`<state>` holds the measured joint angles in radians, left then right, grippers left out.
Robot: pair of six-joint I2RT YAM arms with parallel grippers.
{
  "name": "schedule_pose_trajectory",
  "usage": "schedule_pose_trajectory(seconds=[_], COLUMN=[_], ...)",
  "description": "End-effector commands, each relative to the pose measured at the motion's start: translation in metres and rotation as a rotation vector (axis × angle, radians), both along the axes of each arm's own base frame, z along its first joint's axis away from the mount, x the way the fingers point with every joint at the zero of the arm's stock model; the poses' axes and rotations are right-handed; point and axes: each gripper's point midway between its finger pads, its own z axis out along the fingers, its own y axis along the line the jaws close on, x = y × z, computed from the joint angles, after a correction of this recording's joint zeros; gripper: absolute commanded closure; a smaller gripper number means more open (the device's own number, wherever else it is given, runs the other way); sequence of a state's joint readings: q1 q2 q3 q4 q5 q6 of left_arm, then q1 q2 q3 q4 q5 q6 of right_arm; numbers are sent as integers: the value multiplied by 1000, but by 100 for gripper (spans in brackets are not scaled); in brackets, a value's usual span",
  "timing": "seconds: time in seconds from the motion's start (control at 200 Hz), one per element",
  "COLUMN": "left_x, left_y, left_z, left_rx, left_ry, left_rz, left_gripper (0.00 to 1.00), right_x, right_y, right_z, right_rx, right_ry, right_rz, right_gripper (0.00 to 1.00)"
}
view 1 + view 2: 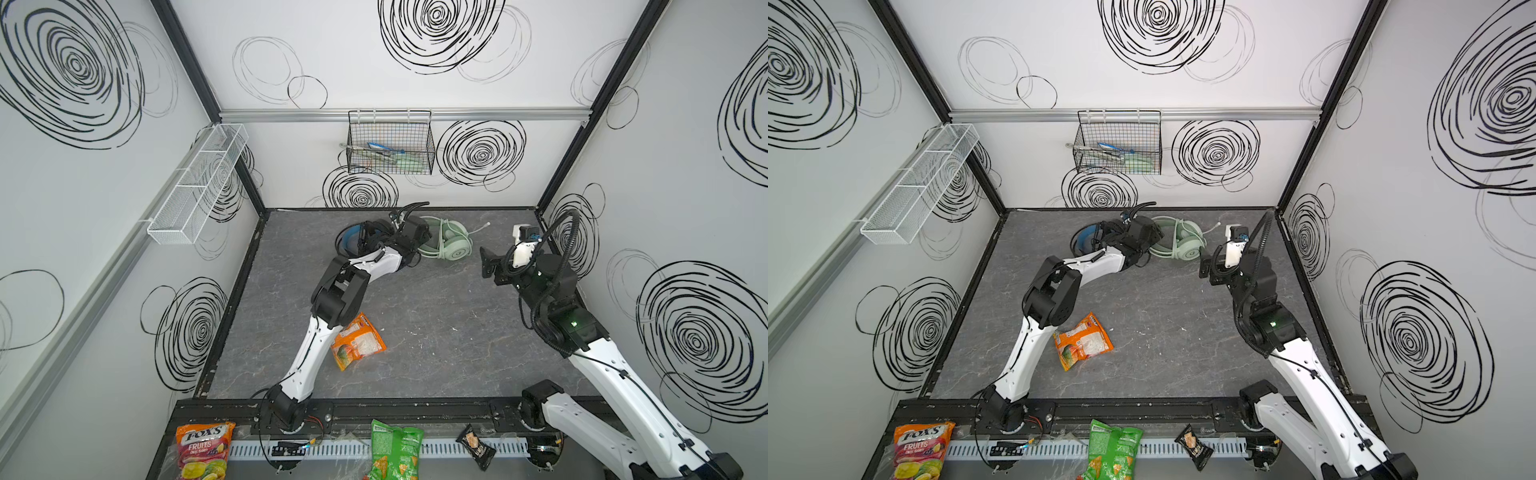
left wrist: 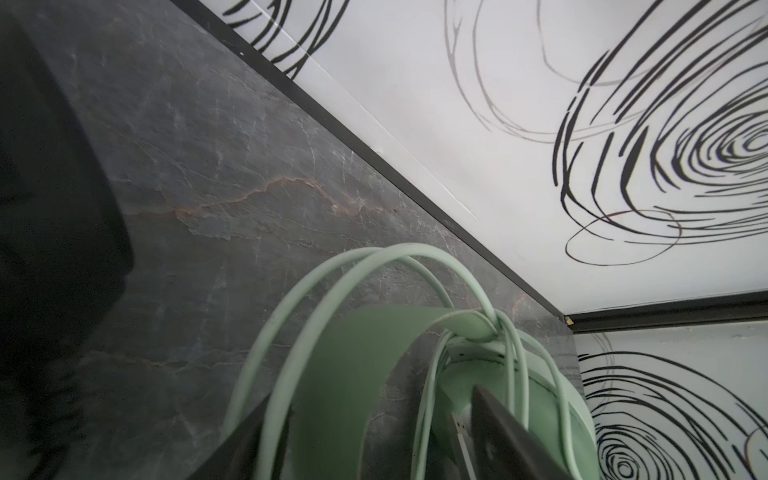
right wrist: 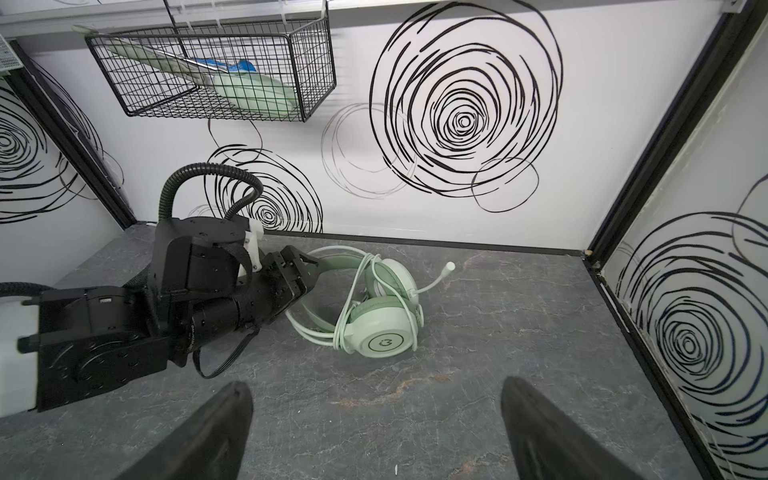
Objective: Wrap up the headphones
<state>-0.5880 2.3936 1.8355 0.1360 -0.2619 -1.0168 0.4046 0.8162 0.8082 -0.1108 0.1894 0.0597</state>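
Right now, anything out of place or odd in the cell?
An orange snack bag lies askew mid-table beside the left arm, off-task clutter. A candy bag, green chip bag and dark packet sit by the front rail. The green headset has its cable in loose loops. The black headset is partly hidden by the arm.

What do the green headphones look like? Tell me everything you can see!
The green headphones are pale mint and look like smooth plastic, with round padded earcups, a wide headband and a thin microphone boom with a white tip. They rest on the grey table near the back wall. Their matching cable is looped around the earcups and band. The left gripper, jaws apart, sits at the headband; whether it touches is unclear.
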Motion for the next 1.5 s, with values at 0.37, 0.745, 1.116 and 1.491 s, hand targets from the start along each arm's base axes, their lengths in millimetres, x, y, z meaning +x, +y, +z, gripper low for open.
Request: schedule_pose_trajectory(seconds=[0.37,0.745,1.116,1.491], left_x=[-18,-120,-233,-281], left_y=[1,12,189,322], left_z=[93,182,132,119], left_rx=[45,241,537,741], left_ry=[-155,-346,-153,-434], left_rz=[-64,-251,-198,303], left_gripper=[4,4,4,4], right_x=[-8,-14,-12,16], right_y=[-8,-1,-74,-86], right_z=[12,-4,-73,-145], right_rx=[16,65,246,28], right_ry=[-54,-87,-162,-67], right_rz=[-20,31,-327,-338], right_gripper=[3,3,2,3])
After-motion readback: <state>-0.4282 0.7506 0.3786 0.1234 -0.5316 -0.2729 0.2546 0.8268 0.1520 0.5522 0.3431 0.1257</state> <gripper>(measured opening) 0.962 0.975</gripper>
